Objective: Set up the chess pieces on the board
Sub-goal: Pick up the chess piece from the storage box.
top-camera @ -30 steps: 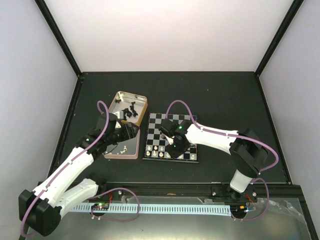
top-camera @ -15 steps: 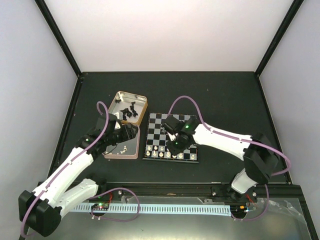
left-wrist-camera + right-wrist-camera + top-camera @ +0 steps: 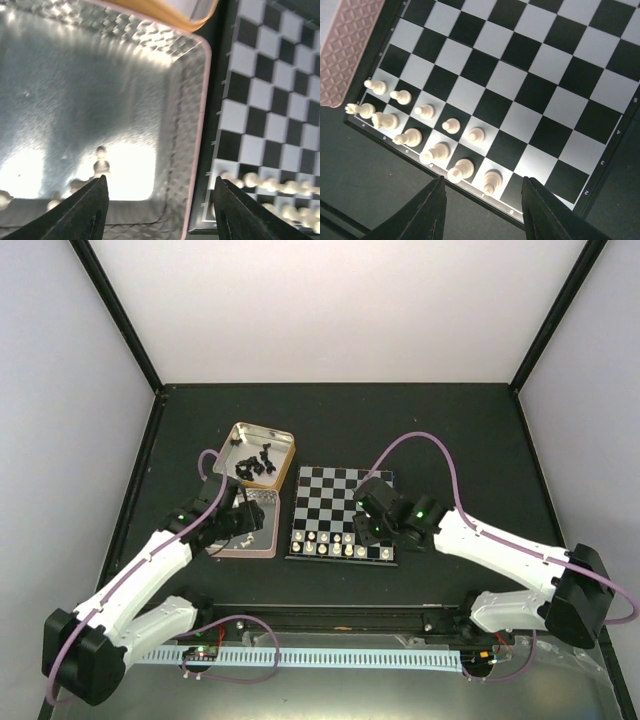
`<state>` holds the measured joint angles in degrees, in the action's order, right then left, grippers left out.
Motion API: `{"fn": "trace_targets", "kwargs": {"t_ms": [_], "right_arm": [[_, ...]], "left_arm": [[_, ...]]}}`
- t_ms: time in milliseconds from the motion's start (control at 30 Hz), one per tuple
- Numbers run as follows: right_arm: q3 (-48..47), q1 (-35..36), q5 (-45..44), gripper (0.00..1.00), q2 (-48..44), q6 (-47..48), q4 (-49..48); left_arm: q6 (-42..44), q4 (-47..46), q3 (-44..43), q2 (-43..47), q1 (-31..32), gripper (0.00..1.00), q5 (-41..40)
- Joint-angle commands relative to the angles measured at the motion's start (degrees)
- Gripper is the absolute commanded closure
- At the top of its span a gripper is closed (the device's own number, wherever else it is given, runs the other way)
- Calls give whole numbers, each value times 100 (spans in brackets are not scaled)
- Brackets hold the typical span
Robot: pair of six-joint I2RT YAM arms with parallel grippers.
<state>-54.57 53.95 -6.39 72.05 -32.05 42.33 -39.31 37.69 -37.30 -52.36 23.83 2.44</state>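
The board [image 3: 340,495] lies at the table's middle, with several cream-white chess pieces [image 3: 325,540] on its two near rows. In the right wrist view these pieces [image 3: 425,111] fill the near left squares of the board [image 3: 540,95]. My right gripper [image 3: 367,531] is open and empty above the board's near edge [image 3: 483,181], over a back-row piece [image 3: 490,182]. My left gripper [image 3: 238,521] is open and empty over the pink tin [image 3: 262,508]. It straddles the tin's right rim [image 3: 160,200], and a white pawn [image 3: 101,162] stands by its left finger.
A gold-rimmed tin [image 3: 285,440] at the back left holds several black pieces [image 3: 258,462]. More white pieces [image 3: 55,202] lie at the pink tin's near wall. The board's near left corner [image 3: 235,130] lies just right of that tin [image 3: 197,125].
My right arm has swung right and moved its gripper from the board's middle toward its right edge. My left gripper has moved a little nearer over the pink tin.
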Motion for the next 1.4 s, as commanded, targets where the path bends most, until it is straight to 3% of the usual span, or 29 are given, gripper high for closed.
{"fn": "trace_targets", "kwargs": {"t_ms": [0, 200, 500, 967, 1367], "right_arm": [[267, -42, -266, 58, -119, -284, -405], [442, -78, -159, 58, -196, -284, -379], [821, -100, -278, 58, -480, -237, -553], [998, -368, -506, 60, -436, 330, -1264], [607, -489, -691, 63, 33, 228, -1522]], "left_arm": [[157, 436, 89, -353, -71, 43, -201], [311, 789, 62, -994, -133, 54, -107], [379, 663, 106, -1659, -142, 50, 5], [547, 722, -150, -2506, -142, 66, 59], [796, 582, -565, -3246, -142, 83, 45]]}}
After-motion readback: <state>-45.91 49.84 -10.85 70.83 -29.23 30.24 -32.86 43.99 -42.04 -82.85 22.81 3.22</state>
